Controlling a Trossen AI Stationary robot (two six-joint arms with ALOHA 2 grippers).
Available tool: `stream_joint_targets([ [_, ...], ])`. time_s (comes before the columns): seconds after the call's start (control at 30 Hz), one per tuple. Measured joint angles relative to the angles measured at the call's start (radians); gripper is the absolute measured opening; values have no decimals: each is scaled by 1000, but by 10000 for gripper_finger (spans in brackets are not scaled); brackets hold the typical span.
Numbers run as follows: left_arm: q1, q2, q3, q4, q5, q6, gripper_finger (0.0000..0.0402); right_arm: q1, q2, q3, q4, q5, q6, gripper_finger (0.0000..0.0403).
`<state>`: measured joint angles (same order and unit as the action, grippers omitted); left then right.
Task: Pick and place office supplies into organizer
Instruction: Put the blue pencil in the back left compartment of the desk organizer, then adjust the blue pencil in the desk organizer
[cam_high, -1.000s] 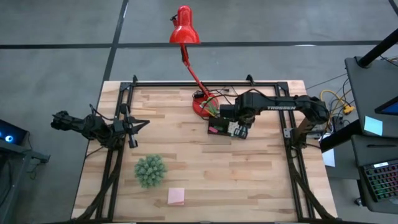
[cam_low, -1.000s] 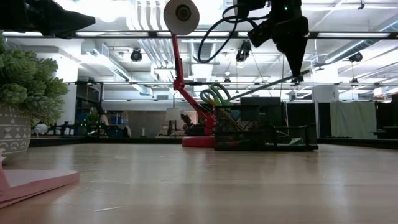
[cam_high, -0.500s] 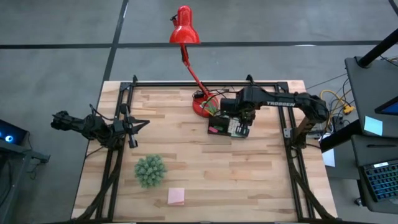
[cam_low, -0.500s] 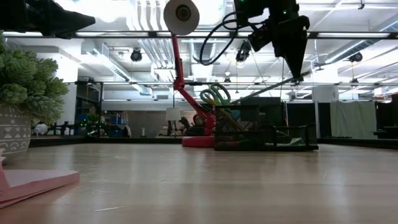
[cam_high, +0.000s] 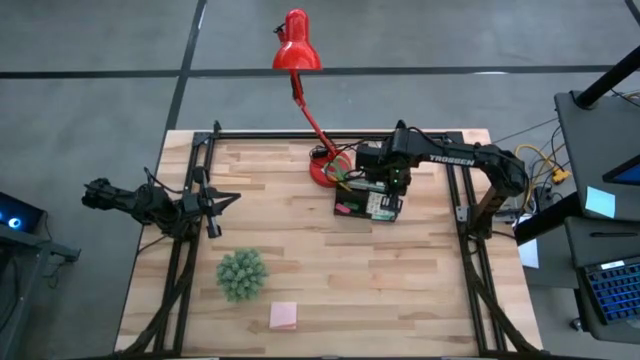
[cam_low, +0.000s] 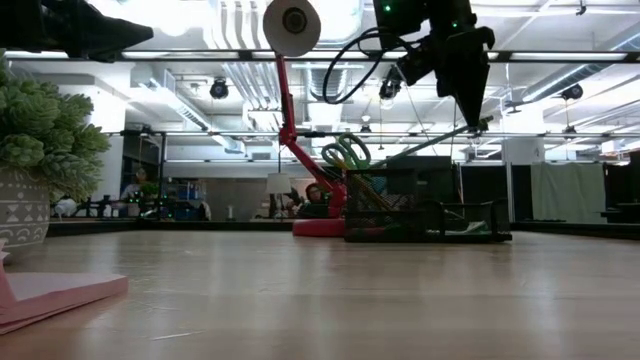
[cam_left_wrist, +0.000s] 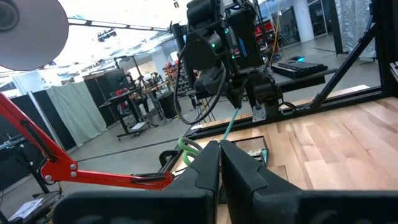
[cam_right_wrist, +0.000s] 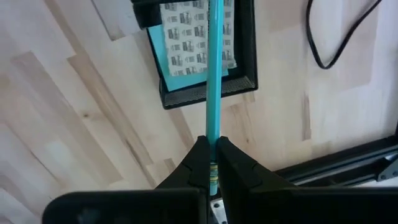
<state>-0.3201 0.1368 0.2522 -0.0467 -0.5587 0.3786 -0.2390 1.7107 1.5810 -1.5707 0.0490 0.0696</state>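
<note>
While the pink sticky pad (cam_high: 283, 316) lies alone at the near edge of the table (cam_high: 330, 270), beside the green spiky ball (cam_high: 242, 274), it remains outside the organizer (cam_high: 369, 205) and well apart from both arms.

The left gripper (cam_high: 222, 203) waits at the left side, fingers clenched on nothing.

Farther back and right, the right gripper (cam_right_wrist: 210, 155) hangs over the organizer with its fingers clamped on the teal pen (cam_right_wrist: 214, 74), which slants down toward the tray. The grip sits near one end of the pen, so the long free end can swing. If the tip meets the mesh wall or the blue pad (cam_right_wrist: 196, 37), the pen can pivot in the grip or drop outside onto the wood.

Scissors (cam_low: 345, 153) stand in the far left part, next to the red lamp (cam_high: 312, 100).

The pen tip is hidden, and compartment dividers are hard to make out.
</note>
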Motion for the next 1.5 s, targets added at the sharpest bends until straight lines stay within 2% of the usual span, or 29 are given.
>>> stream_joint_targets([
  [0.47,0,0,0,0,0,0,0,-11,47,0,0,4,-97,8],
  [0.77,0,0,0,0,0,0,0,-58,77,1,-1,7,-148,7],
  [1.5,0,0,0,0,0,0,0,-71,46,1,0,75,-115,8],
])
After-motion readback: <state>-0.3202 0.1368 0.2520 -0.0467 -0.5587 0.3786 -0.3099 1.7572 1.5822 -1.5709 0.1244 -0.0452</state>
